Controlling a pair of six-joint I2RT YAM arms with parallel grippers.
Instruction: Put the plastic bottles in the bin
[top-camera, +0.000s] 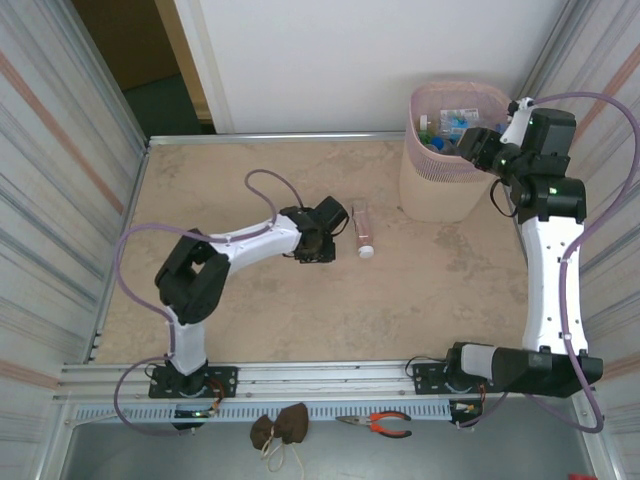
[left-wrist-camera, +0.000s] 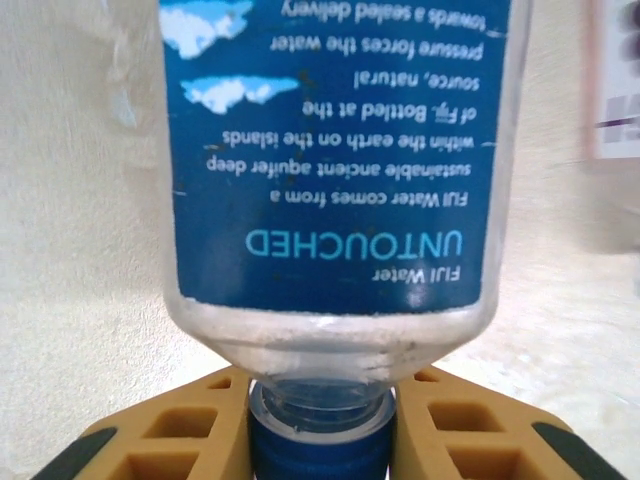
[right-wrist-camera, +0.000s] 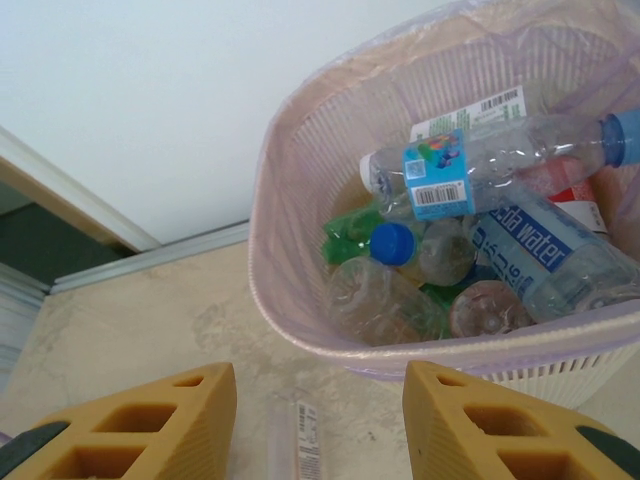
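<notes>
Plastic bottles (right-wrist-camera: 470, 170) lie heaped in the bin (right-wrist-camera: 300, 330), a blue-capped one and a green one among the clear ones; the bin stands at the far right corner of the desk (top-camera: 250, 320), close to the back wall. Near the desk's middle, well apart from the bin, a Fiji water bottle (left-wrist-camera: 335, 170) with a blue label has its blue cap and neck caught between the yellow fingers of the left tool (left-wrist-camera: 322, 395); the fingers press in from both sides, so this tool is pinching that bottle; whether the bottle rests on the desk or hangs clear of it I cannot tell. A second bottle (top-camera: 362, 232), clear with a pale label and a white cap, lies on the desk just beside the left tool, untouched. The right tool (right-wrist-camera: 320, 400) hangs above the near rim of the bin, fingers spread, nothing between them.

The step in hand looks like the pick-up of the Fiji water bottle; the grip is made and the carry is yet to come. The next move calls for raising the bottle by its neck without letting the body swing loose, taking it rightward and away to the bin, and releasing only over the opening; the right tool sits by that same opening, so the two arms may crowd each other unless it draws aside.
</notes>
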